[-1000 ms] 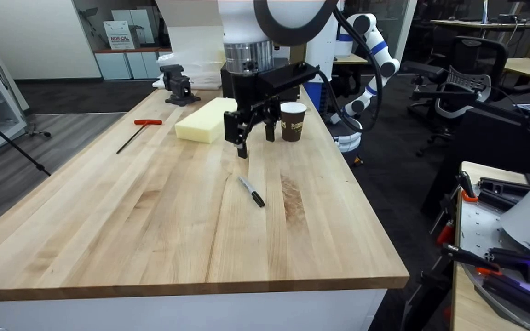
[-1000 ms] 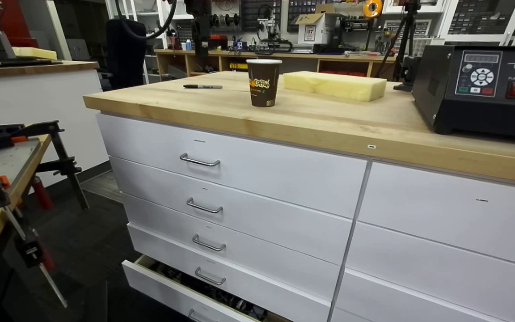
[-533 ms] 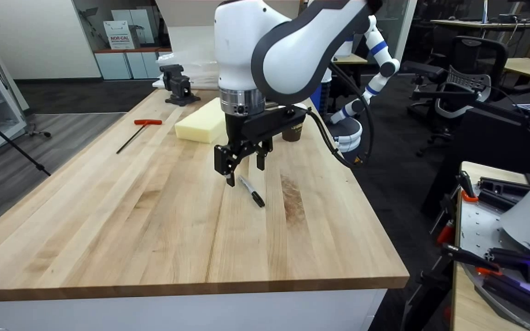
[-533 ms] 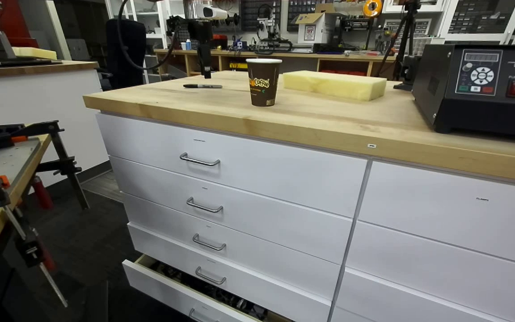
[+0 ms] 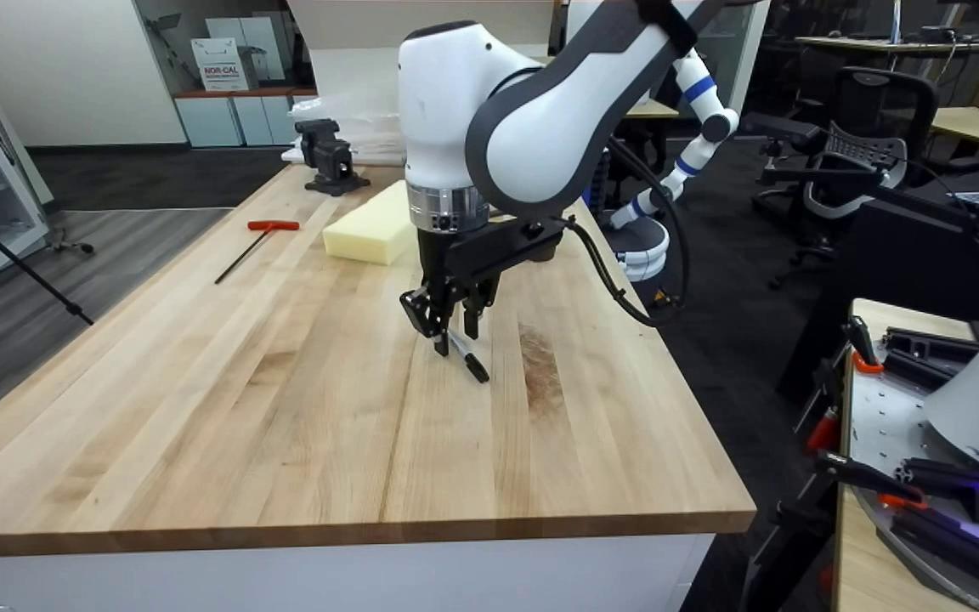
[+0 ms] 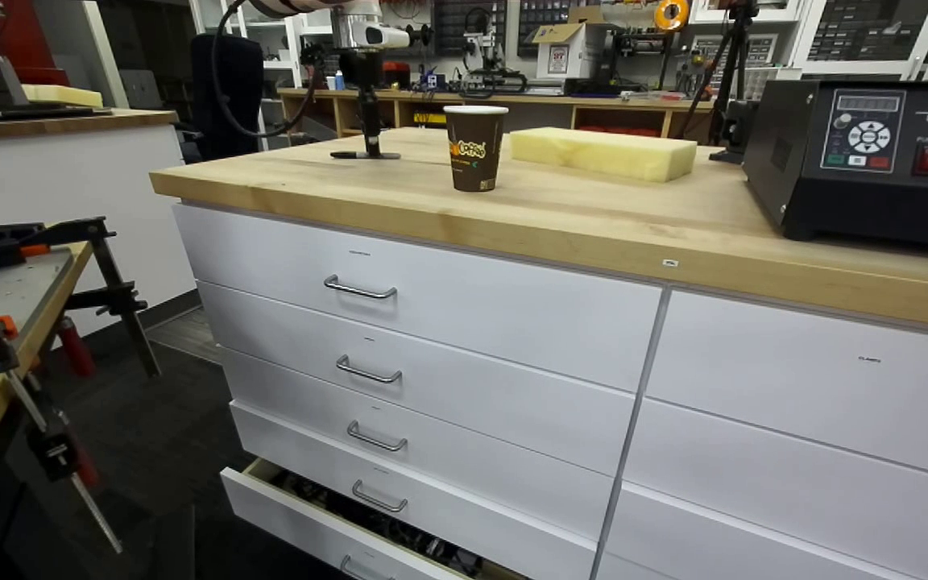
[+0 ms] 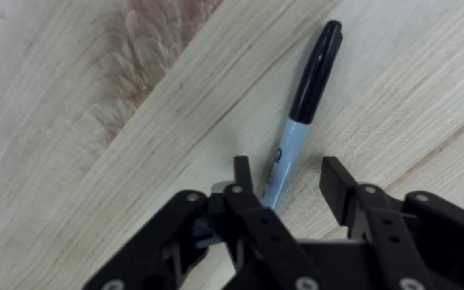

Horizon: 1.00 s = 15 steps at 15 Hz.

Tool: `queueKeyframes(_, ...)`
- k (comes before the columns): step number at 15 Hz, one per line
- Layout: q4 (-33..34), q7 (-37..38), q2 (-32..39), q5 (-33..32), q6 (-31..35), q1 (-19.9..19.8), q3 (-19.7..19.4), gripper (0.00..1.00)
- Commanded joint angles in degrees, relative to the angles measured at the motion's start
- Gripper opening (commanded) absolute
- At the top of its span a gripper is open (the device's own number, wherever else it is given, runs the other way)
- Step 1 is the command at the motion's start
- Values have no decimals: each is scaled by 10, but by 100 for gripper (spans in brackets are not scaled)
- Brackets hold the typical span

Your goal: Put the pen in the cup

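"Gripper (image 7: 286,161) straddles the pen (image 7: 302,108), fingers (image 7: 336,189) apart?"

"Yes, one on each side; the pen lies in from the left edge of the tabletop (image 6: 287,169) in an exterior view."

"And rightward?"

"Brown cup (image 6: 476,157) stands upright by the near edge, pale yellow block (image 6: 602,155) sits farther in, black machine (image 6: 782,173) rests along that edge."

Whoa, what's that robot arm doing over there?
A white and grey robot arm looks about to grab the black-capped grey pen lying on the pale wooden table. Its black gripper is open, one finger on each side of the pen, not squeezing it yet. The pen is meant for the white-rimmed dark brown paper cup, standing upright on the same table.
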Motion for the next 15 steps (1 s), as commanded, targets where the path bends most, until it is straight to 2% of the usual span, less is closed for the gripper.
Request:
queueKeyframes(1, -5, 28, -4, -11, 6, 16, -13, 20)
queueKeyframes(3, -3, 25, -7, -6, -1, 14, -11, 7)
queueKeyframes(5, 2, -1, -15, 0, -30, 6, -1, 0)
queueKeyframes(12, 48, -88, -65, -29, -170, -17, -8, 3)
queueKeyframes(14, 57, -110, -80, -47, -180, -30, -16, 3)
queueKeyframes(15, 55, -117, -86, -57, -162, -38, -22, 3)
